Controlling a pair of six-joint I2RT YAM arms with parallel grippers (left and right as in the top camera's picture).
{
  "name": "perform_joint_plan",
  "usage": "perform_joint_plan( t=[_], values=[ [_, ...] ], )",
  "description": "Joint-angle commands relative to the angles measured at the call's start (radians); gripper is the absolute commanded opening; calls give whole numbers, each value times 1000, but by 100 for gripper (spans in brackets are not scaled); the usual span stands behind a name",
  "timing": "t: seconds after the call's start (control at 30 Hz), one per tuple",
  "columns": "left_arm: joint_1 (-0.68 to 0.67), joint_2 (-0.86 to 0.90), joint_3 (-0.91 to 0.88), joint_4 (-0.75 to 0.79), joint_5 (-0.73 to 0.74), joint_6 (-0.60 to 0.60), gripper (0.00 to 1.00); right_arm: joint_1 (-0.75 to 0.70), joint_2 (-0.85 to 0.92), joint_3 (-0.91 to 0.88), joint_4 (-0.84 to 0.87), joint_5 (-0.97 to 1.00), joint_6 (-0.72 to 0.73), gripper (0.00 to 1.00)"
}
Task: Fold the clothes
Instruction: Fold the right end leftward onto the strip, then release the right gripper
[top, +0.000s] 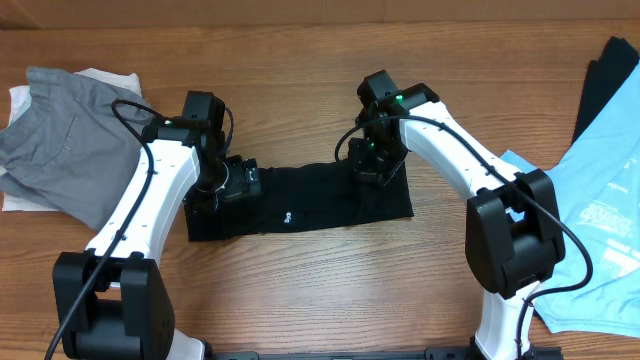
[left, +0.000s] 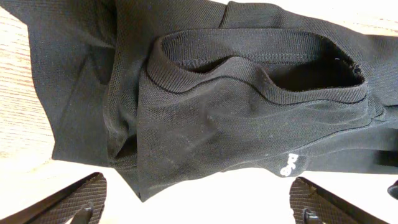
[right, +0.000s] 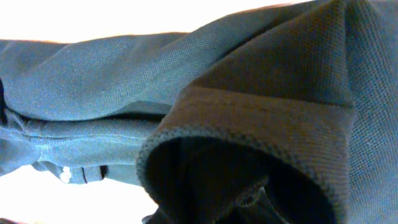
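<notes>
Black fingers (left: 81, 198) of the left gripper (left: 198, 199) stand spread wide, with nothing between them. Directly beyond them lies the left end of the black short-sleeved T-shirt (left: 205, 124), a knit garment with small white logo text. Its ribbed collar gapes loose on top of the layers.

The overhead view shows the shirt folded into a long band across the middle of the wooden table (top: 300, 60), between the two arms. The right gripper (top: 378, 160) sits on the band's right end. Its fingers are not visible in its own camera, but they are judged closed, or very nearly so, on cloth that bunches up against the lens.

Further out, a grey garment (top: 60, 150) lies on white fabric (top: 20, 100) at the left. A light blue printed garment (top: 600, 220) and a dark one (top: 605, 85) lie at the right, all well apart from the shirt.

Risks noted:
- With only one end gripped, any pull by the right arm could drag the band and skew the fold.
- The slack collar could spring the layers open.
- A pinch through too few layers would lift only part of the stack.
</notes>
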Motion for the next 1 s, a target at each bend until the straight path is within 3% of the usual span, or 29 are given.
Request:
perform_joint_plan(
  t=[0.0,0.07,0.17,0.33,0.57,0.67,0.83,0.97],
  values=[
    [8,-6,11,3,-14,8,97,2,-2,19,0,-32,2,20],
    [8,-6,11,3,-14,8,97,2,-2,19,-5,-61,-1,31],
    [8,-6,11,3,-14,8,97,2,-2,19,-22,-100,-20,32],
    [8,-6,11,0,-14,8,100,2,-2,19,-91,-174,-185,32],
    [9,-6,11,-45,-25,8,100,-46,-46,20,-125,-27,-148,24],
    [11,-6,10,-61,-86,-1,100,-109,-122,20,-141,82,-67,26],
    [14,-2,-28,-29,-190,-39,100,-214,-195,20,-178,90,-68,32],
    [48,8,-79,21,-193,-46,100,-288,-194,14,-229,132,-73,34]
  ],
)
